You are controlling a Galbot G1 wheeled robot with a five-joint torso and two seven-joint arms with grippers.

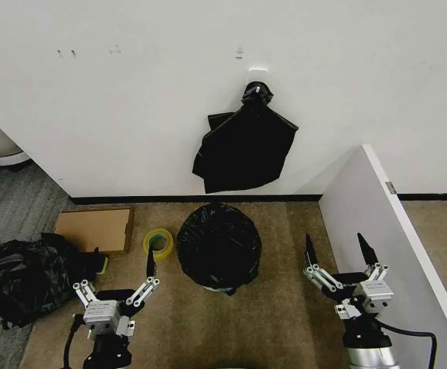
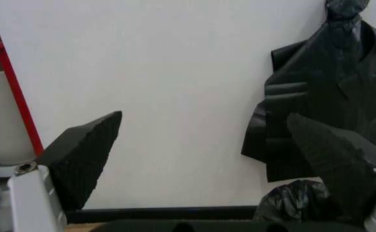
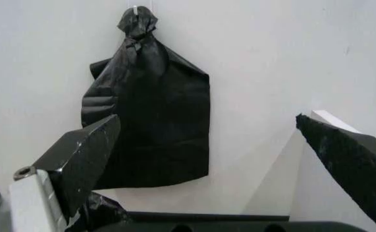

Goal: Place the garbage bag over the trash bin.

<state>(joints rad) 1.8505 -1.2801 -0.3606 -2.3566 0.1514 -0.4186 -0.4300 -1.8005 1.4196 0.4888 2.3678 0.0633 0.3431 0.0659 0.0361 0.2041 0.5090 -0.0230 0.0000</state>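
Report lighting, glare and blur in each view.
Head view: even light, soft sheen on the garbage bag, sharp. Left wrist view: near fingers blurred, wall bundle slightly soft. Right wrist view: fingers blurred, faint shadow beside the bundle.

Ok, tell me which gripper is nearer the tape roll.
Left. The left gripper is open just below the tape roll, slightly to its left. The right gripper is open to the right of the bin.
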